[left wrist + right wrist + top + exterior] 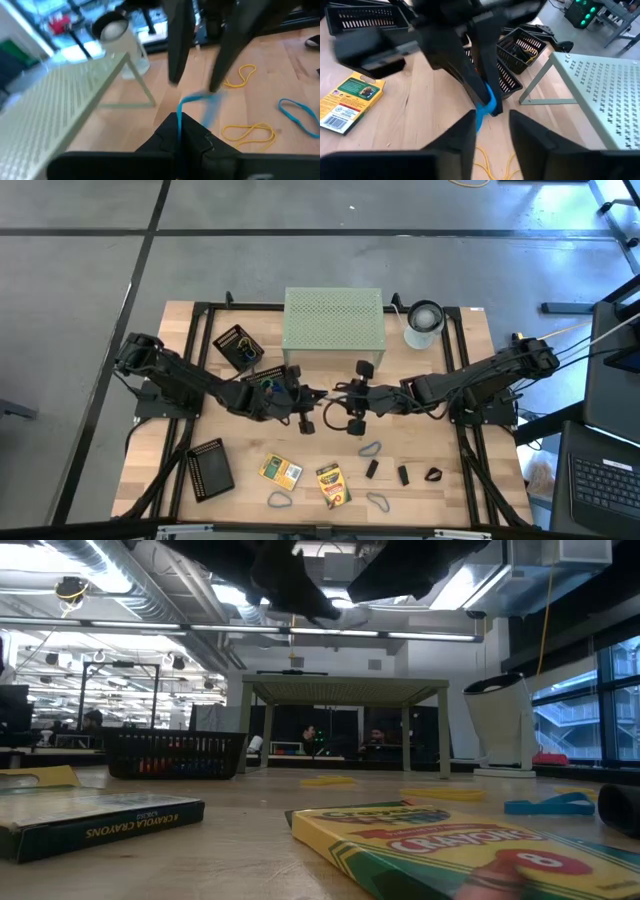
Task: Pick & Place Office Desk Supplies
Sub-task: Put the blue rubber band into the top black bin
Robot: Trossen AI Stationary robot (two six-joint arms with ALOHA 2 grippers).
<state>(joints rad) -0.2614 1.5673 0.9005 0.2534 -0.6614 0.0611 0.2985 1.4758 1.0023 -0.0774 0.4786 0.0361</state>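
1. Right at the front edge of the table (180,330) in the high view, we see a grey rubber-band loop (279,499) and a second grey loop (378,501), both lying flat with their long axes roughly across the table.
2. Between them sit the two crayon boxes: the left crayon box (281,471) is angled, its long axis running from front-right to back-left, and the right crayon box (333,485) has its long axis running mostly front to back.
3. A black mesh tray (210,469) lies at front left, apart from the boxes.
4. Just behind, a blue-grey loop (371,449) lies near two small black clips (372,468) and (404,476), both stood roughly front to back, with a third clip (433,474) off to the right.
5. Now mid-table: the left gripper (312,402) and the right gripper (345,402) meet nose to nose above the wood.
6. In the left wrist view, the left gripper's fingers are pressed together on a blue rubber band (192,102) that stretches away from them towards the right gripper's fingers.
7. In the right wrist view the right gripper (490,120) has its fingers parted, with the blue band in the gap; we cannot tell whether they touch it.
8. Behind stand a second mesh tray (238,346), the pale green riser (333,318) and a white cylinder (423,323).
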